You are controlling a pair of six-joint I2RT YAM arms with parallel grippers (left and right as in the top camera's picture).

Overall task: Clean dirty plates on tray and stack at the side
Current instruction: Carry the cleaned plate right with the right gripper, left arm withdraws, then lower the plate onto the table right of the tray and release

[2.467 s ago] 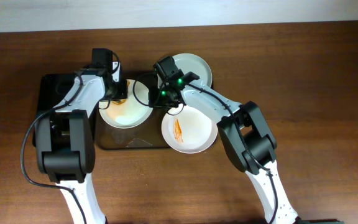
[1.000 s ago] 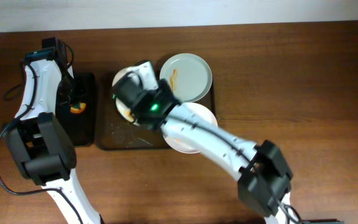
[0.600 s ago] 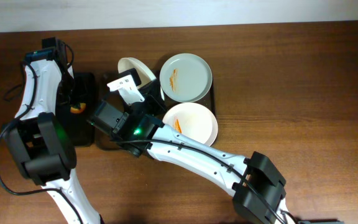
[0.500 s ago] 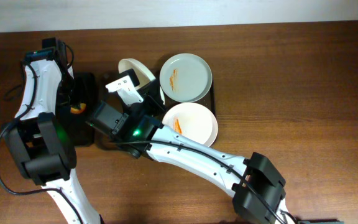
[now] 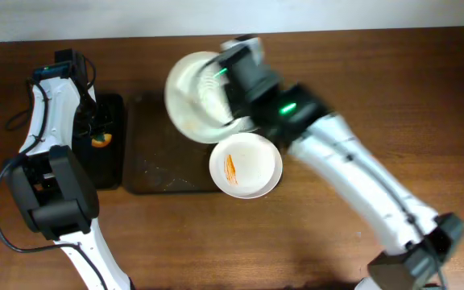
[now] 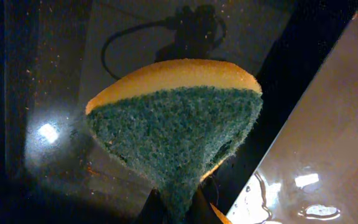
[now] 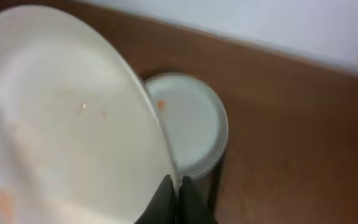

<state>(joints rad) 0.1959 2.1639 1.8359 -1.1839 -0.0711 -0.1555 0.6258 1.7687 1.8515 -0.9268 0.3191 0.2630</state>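
Observation:
My right gripper (image 5: 230, 84) is shut on the rim of a white plate (image 5: 193, 97) and holds it tilted in the air above the back of the large dark tray (image 5: 159, 157). In the right wrist view the held plate (image 7: 67, 124) fills the left, with faint orange smears, clamped at my gripper (image 7: 174, 186). A second plate (image 7: 191, 124) with an orange spot lies below it. A third plate (image 5: 246, 165) with an orange streak sits at the tray's front right. My left gripper (image 5: 97, 129) is shut on a yellow-green sponge (image 6: 173, 124).
The left gripper (image 6: 174, 202) hovers over the smaller black tray (image 5: 109, 165) left of the large tray. Brown table wood lies to the right of the plates and in front of both trays. A light wall runs along the back edge.
My right arm has swung from the tray's back left to the right, lifting the plate higher and a little rightward. The back right plate is now hidden overhead. The left arm has moved up and to the left.

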